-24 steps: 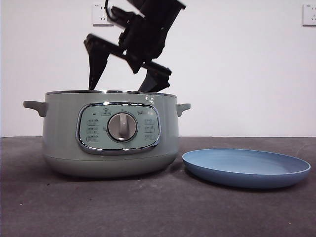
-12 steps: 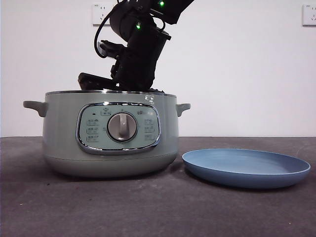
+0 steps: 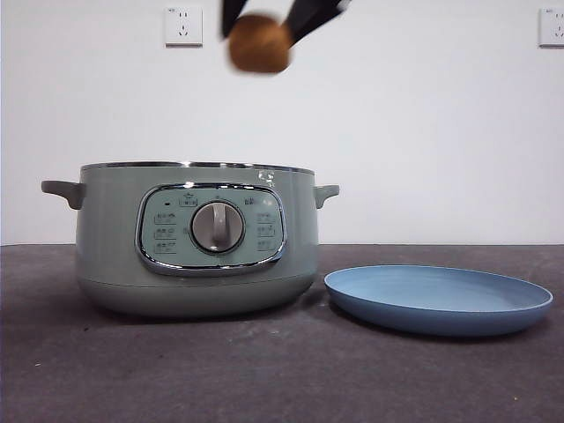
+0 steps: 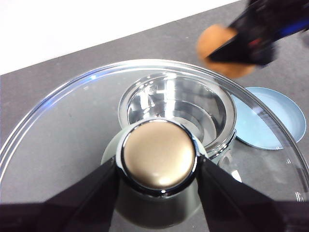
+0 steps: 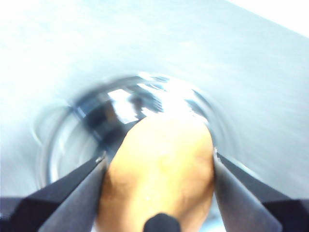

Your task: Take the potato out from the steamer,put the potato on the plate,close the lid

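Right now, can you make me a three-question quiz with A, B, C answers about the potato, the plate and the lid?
1. Where is the potato?
A. in the air above the steamer
B. on the plate
C. on the table

2. What colour is the plate?
A. red
B. light blue
C. yellow

3. What is happening with the lid?
A. it sits closed on the steamer
B. the left gripper holds it by its knob
C. it lies on the plate

Answers:
1 A, the right gripper has its jaws shut on the potato high over the pot.
2 B, the front view shows it.
3 B, black jaws clamp both sides of the knob.
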